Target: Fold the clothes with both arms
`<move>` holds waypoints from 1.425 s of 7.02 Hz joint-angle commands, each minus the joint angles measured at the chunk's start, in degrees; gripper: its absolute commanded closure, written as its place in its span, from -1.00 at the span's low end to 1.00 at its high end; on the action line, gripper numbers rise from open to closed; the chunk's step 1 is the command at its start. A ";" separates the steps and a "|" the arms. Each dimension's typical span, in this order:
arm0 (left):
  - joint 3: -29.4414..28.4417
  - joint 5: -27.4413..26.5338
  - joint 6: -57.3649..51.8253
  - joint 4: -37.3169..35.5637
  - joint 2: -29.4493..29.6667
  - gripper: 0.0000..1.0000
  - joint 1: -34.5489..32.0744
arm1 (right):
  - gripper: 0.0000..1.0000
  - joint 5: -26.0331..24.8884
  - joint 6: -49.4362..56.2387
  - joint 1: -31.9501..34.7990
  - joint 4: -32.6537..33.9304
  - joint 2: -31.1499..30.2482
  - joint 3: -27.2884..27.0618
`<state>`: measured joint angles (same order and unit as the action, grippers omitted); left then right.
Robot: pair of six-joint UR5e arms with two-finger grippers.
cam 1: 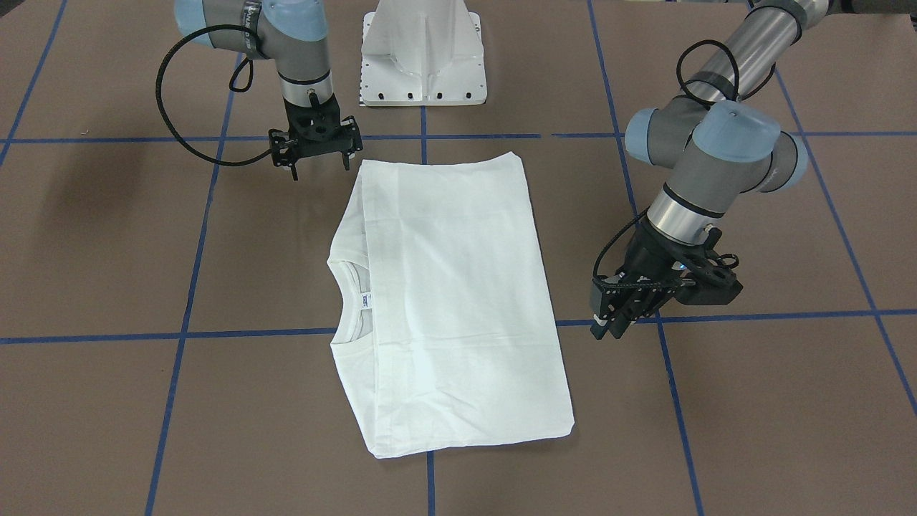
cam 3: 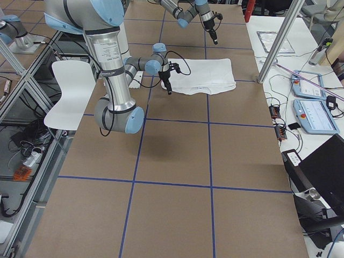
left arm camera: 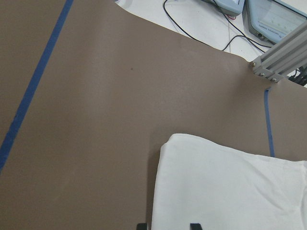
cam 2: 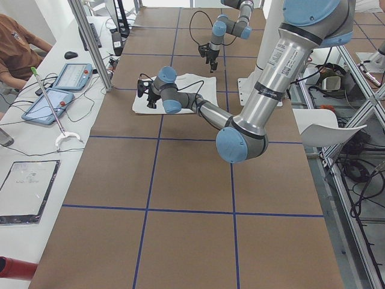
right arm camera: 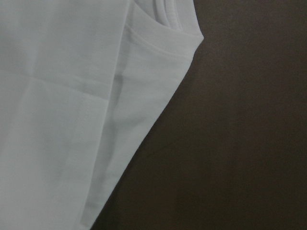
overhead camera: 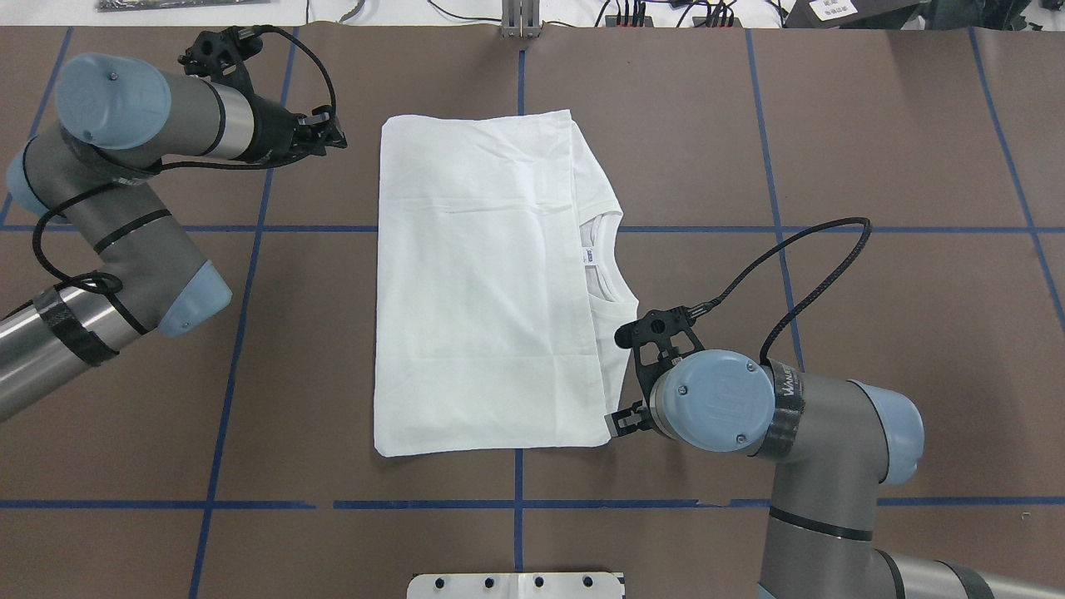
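Got T-shirt (overhead camera: 482, 283) folded flat on table (overhead camera: 874, 125), central, somewhat nearer far edge, with long axis from robot edge to far edge and collar (overhead camera: 603, 249) toward right edge. Seeing left gripper (cam 1: 609, 328) fingers apart, empty, by shirt's far-left corner. Right gripper (cam 1: 321, 170) also spread, empty, just off near-right corner. Left reaching much farther out, diagonal corners. Probably calls for end-over-end fold along long axis.

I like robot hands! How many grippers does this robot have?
2. The left gripper is by the shirt's far corner; the right gripper is by the near corner, diagonally opposite. None seem hidden.
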<state>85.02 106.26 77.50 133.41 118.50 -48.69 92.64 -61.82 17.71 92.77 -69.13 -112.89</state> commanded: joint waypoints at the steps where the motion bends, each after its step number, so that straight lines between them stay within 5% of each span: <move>1: 2.42 0.00 -0.07 -3.06 -0.03 0.18 0.00 | -1.00 0.43 -16.05 -1.17 -0.83 1.18 -0.40; 4: 2.43 -0.09 -0.07 -3.07 -0.11 0.19 0.00 | -1.00 -0.35 -50.74 -3.46 -6.49 3.48 -0.32; 6: 2.78 -0.18 -0.15 -3.07 -0.73 0.19 0.00 | -0.99 -5.59 -70.01 -5.91 -7.16 3.21 1.60; 10: 2.87 -0.35 -0.07 -3.07 -0.73 0.19 0.00 | -0.85 -7.04 -74.49 -6.72 -7.34 3.30 3.37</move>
<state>87.88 105.98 77.41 130.34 117.78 -48.69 85.70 -135.44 11.13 85.46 -66.05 -110.01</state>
